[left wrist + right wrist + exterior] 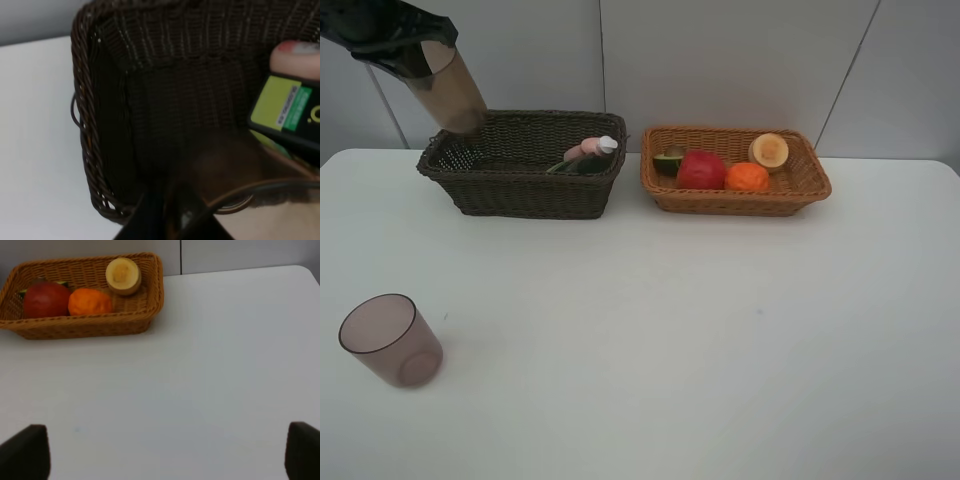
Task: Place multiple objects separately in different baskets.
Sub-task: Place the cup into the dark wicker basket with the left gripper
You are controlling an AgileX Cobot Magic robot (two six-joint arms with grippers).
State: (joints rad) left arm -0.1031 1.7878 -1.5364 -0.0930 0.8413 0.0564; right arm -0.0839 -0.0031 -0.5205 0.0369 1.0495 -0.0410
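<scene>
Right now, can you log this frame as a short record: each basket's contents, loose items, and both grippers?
dark basket: pink spray bottle, black box with yellow-green label
tan basket: red apple, orange, halved avocado, cut fruit
held cup: in left gripper, above dark basket's left end
loose cup: on table, front left
left gripper: shut on cup
right gripper: open, empty, over bare table
</scene>
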